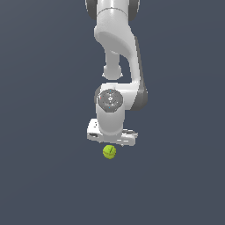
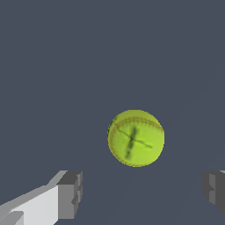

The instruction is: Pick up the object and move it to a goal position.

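Note:
The object is a small yellow-green ball [image 1: 109,152] with a thin dark seam line; it lies on the flat dark grey surface just below the white hand in the exterior view. In the wrist view the ball [image 2: 136,138] lies ahead of the gripper [image 2: 143,193], roughly between the lines of the two grey fingertips [image 2: 70,193], apart from both. The jaws stand wide apart and hold nothing. In the exterior view the gripper [image 1: 113,143] hangs just behind the ball and its fingertips are hidden behind the hand.
The white arm [image 1: 118,48] comes down from the top of the exterior view. The ground is a plain dark grey surface [image 1: 44,176] with no other objects in view.

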